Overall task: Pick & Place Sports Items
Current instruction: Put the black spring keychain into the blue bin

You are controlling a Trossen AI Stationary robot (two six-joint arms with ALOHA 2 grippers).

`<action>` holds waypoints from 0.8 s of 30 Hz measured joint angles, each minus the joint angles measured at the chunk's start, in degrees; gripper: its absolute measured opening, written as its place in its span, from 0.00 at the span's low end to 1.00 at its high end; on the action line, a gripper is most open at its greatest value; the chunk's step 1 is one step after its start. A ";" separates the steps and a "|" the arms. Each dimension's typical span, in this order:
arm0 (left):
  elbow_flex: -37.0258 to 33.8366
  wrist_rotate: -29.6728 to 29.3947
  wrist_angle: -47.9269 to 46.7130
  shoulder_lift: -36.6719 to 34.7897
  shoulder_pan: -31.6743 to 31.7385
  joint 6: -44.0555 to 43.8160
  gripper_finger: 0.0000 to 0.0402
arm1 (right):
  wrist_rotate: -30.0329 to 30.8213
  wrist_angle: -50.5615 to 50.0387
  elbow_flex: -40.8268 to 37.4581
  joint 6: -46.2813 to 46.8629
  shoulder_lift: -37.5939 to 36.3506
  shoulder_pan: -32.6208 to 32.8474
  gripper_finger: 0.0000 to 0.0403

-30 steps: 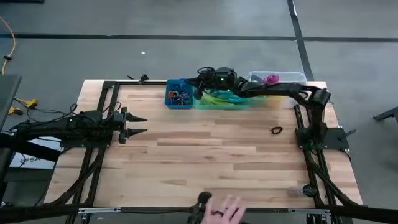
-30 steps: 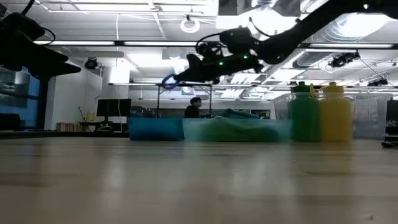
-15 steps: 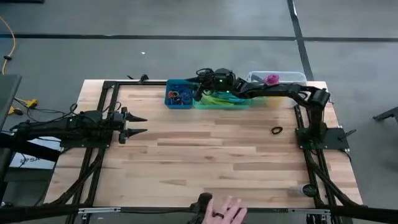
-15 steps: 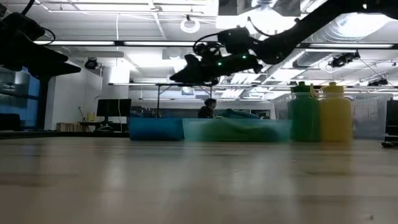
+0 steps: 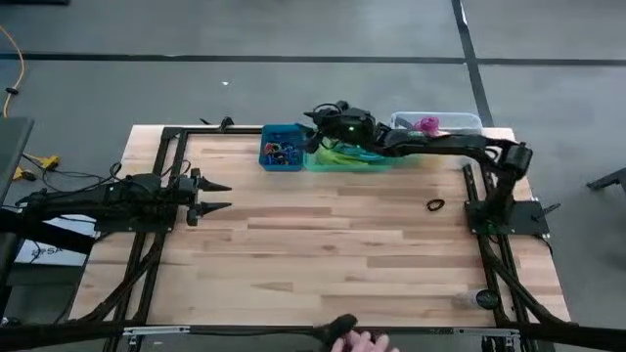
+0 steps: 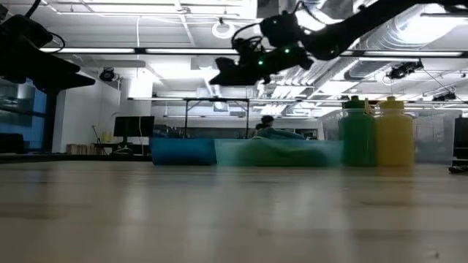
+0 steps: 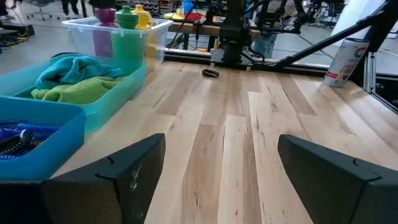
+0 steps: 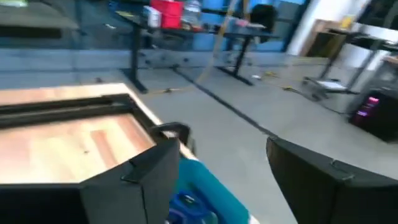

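Three bins stand in a row along the far edge. The blue bin (image 5: 281,149) holds little coloured rings (image 7: 15,138). In the green bin (image 7: 93,99) lie a teal cloth (image 7: 69,65) and a lime-green cloth (image 7: 68,90). Purple (image 7: 103,15), green (image 6: 358,131) and yellow (image 6: 395,131) bottles stand upright in the clear bin (image 5: 437,124). A black ring (image 5: 435,205) lies flat on the table at the right. My right gripper (image 5: 312,124) hangs open and empty above the blue and green bins (image 8: 222,149). My left gripper (image 5: 217,196) waits open at the left (image 7: 221,143).
A person's hand (image 5: 358,342) shows at the table's near edge. A can (image 7: 345,62) stands near the right arm's base (image 5: 501,210). Bare wooden table (image 5: 323,254) spreads between the arms and in front of the bins.
My right gripper has opened and let go of a blue ring that it held over the blue bin; the ring no longer shows in the low view. The gripper has then risen and turned a little. The person's hand has drawn back toward the near edge.
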 joint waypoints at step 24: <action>0.00 0.00 0.00 0.00 0.00 0.02 0.63 | 23.69 -44.47 -0.72 27.68 -18.48 11.79 0.43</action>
